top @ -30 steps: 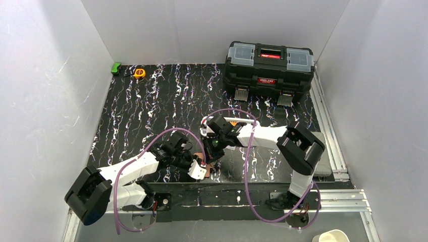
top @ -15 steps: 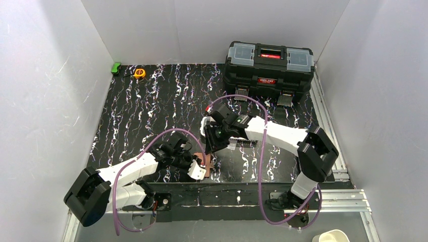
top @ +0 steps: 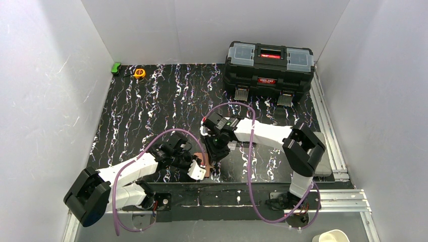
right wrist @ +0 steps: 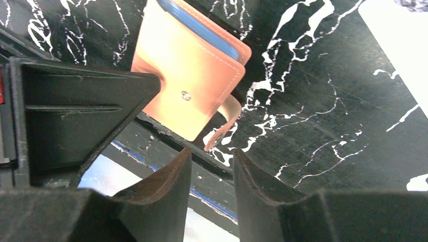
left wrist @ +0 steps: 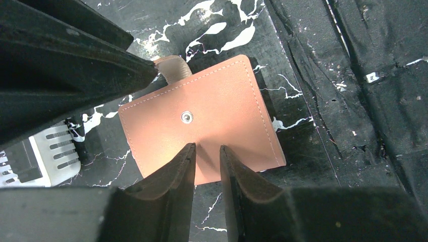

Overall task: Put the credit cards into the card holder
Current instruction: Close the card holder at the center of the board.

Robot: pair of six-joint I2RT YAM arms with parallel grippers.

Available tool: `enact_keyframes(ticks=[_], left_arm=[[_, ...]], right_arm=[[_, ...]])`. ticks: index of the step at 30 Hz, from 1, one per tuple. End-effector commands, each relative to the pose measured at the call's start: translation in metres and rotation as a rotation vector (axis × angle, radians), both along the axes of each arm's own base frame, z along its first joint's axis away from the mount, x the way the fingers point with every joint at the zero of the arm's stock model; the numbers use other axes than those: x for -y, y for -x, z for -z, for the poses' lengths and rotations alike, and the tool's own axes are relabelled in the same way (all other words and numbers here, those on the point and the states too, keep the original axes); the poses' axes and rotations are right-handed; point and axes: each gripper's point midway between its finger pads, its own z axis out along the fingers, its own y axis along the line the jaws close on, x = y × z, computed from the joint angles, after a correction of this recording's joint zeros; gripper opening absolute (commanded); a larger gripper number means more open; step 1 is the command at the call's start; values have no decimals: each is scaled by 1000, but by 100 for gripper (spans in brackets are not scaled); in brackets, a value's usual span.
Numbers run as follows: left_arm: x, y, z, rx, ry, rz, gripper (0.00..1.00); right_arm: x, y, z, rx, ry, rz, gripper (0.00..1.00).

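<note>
"At the near edge of the bench (top: 151,101), the card holder (left wrist: 202,126) sits between the two arms, and both wrist cameras see its snap face. Does the left end effector (left wrist: 207,147) have it?"

"Hard to say. Its fingers stand a narrow gap apart, with their tips at the holder's lower edge. Whether they pinch it or merely press on it cannot be told. The right end effector (right wrist: 211,151) is parted and carries nothing, and it hangs just beside the holder."

"And the cards?"

"A light blue card (right wrist: 199,25) shows along the holder's far edge, tucked in. No other card is plain to see."

"What could go wrong from here?"

"If the left's hold is only a press, a push from the next card could slide the holder off the bench edge. The loose snap tab (right wrist: 227,118) could catch a finger. The blue card may not be fully seated, so it could ride back out if the holder tilts. And the two end effectors are close enough to knock together."
</note>
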Motion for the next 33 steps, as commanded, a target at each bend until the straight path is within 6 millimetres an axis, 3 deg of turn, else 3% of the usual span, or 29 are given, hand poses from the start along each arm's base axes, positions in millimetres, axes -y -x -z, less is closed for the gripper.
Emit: enact_keyframes(ticks=[1, 16, 28, 33], left_arm=[[-13, 11, 12, -34, -58, -5, 24], [-13, 11, 11, -29, -52, -1, 23], [-13, 12, 11, -28, -51, 6, 23], [-13, 14, 12, -33, -50, 7, 23]], right_arm=[[-13, 0, -14, 16, -24, -15, 43], [-11, 1, -3, 7, 42, -20, 35], [-13, 1, -6, 15, 28, -15, 8], [-13, 2, -7, 11, 22, -16, 7]])
